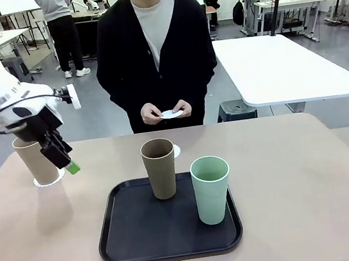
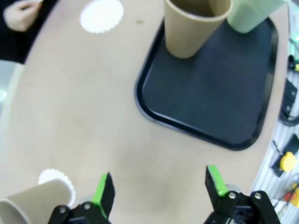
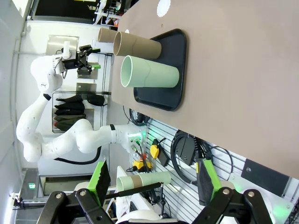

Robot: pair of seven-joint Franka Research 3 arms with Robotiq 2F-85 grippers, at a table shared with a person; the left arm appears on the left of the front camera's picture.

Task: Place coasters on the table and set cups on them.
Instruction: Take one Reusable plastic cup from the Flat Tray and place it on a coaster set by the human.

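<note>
Coasters: three.
- First coaster (image 1: 50, 180) lies on the table (image 1: 296, 172), well left of the tray (image 1: 121, 240), with a cup standing on it.
- Second coaster (image 1: 176, 151) lies bare on the table, just beyond the tray's far edge.
- Third coaster (image 1: 171, 113) is off the table, held in the person's hands (image 1: 151, 113) past the far side of the tray.

Cups: three, all upright.
- Left tan cup (image 1: 35, 160) stands on the first coaster, well left of the tray.
- Tray tan cup (image 1: 160, 171) stands in the tray, toward its far edge, left of centre; it is empty.
- Green cup (image 1: 212, 193) stands in the tray, right of centre and nearer the robot. It is just beside the tray tan cup without touching it, and it is empty.

Containers: one black tray, holding the two cups.

Left gripper (image 2: 159, 179): jaws spread wide, with nothing between them. It hangs over the table left of the tray. The left tan cup is just beside one of its fingers (image 2: 103, 189), outside the gap.

Right gripper (image 3: 153, 179): jaws spread wide and holding nothing. It sits back off the table on the robot's side of the tray.
</note>
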